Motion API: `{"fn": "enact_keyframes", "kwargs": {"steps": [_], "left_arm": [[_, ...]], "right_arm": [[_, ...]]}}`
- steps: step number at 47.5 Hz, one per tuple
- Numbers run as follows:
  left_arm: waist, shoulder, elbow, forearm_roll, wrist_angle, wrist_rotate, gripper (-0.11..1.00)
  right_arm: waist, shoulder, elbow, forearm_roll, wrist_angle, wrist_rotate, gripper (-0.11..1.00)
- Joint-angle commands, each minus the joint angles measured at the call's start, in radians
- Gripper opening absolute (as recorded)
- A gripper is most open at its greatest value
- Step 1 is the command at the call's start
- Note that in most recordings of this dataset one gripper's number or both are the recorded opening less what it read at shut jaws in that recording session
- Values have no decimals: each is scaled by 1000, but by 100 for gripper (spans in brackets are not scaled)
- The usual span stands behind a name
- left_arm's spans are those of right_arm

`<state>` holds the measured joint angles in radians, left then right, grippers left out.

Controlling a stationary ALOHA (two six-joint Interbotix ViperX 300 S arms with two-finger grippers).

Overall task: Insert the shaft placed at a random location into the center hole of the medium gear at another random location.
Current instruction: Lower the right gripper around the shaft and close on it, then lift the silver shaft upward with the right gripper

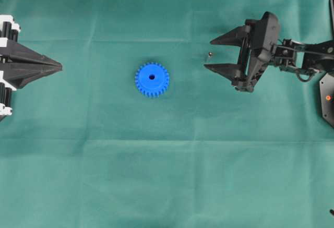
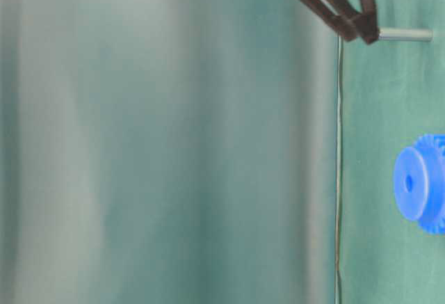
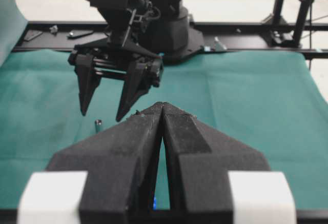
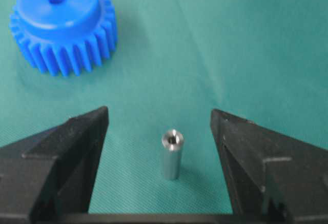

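step: grab pin | right claw (image 4: 159,126) wide open, nothing held | shaft (image 4: 171,154) stands mid-frame between tips | medium gear (image 4: 60,25) upper left | tip: drop lower, squeeze gently - keep pin straight

Short silvery metal shaft (image 4: 171,154), smooth and glossy, frame centre; bright blue matt plastic toothed gear (image 4: 62,26), upper left; finely woven matt green cloth (image 4: 215,44).

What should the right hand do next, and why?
Probably ease forward and down until the shaft sits between its fingers, then close. The right hand is open, the shaft stands upright on the cloth, ungripped, just ahead of the fingertips, and the medium gear lies apart from it.
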<state>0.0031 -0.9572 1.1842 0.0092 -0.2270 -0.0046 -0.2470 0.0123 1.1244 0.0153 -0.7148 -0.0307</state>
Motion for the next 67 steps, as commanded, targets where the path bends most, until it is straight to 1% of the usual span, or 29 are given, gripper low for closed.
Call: {"fn": "enact_keyframes", "kwargs": {"steps": [1,17,21,24,28,30,35,37,51,57,60,67], "left_arm": [[0,8,-23,3,0,0,0],[0,8,-23,3,8,0,0],[0,9,-23,3,9,0,0],[0,9,-23,3,11,0,0],[0,8,-23,3,12,0,0],[0,9,-23,3,12,0,0],[0,8,-23,3,12,0,0],[0,8,-23,3,12,0,0],[0,8,-25,3,12,0,0],[0,8,-25,3,14,0,0],[0,8,-25,3,12,0,0],[0,8,-23,3,15,0,0]], "right_arm": [[-6,17,-20,9,-26,-15,81],[-8,66,-25,21,-51,-15,79],[-8,66,-23,21,-51,-15,77],[-8,66,-25,21,-46,-15,72],[-11,66,-25,25,-46,-14,60],[-12,66,-23,28,-46,-15,50],[-14,66,-23,26,-44,-20,20],[-14,66,-21,26,-44,-20,14],[-15,66,-25,25,-41,-28,13],[-14,44,-26,25,-35,-29,13],[-14,23,-26,26,-18,-28,13],[-14,-71,-43,26,87,-28,13]]}}
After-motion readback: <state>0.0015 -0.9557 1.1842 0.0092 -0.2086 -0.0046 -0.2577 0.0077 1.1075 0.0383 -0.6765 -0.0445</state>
